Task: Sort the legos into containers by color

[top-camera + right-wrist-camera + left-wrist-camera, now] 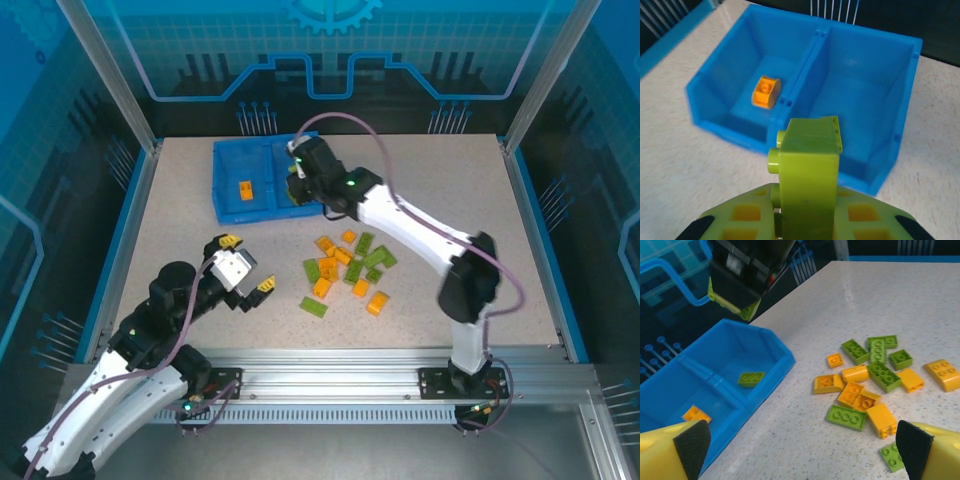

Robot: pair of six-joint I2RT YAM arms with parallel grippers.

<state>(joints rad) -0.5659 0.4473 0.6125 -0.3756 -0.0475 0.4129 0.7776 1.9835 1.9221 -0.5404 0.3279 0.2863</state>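
Note:
My right gripper (pixel 806 217) is shut on a light green lego (pixel 810 160), which stands upright above the near wall of the blue tray (pixel 867 37), by its right compartment. An orange lego (pixel 765 92) lies in the left compartment. In the left wrist view, a green lego (pixel 751 378) lies in the tray (pixel 767 347) below the right gripper (pixel 740 307), and an orange one (pixel 696 414) sits in the other compartment. My left gripper (pixel 247 264) hangs open and empty over bare table, left of the loose pile of legos (pixel 350 265).
The pile of orange and green bricks (pixel 870 385) is spread over the middle of the table, right of the tray. The right arm (pixel 420 225) stretches diagonally over the pile's far side. Blue walls and metal posts (pixel 115 85) ring the table.

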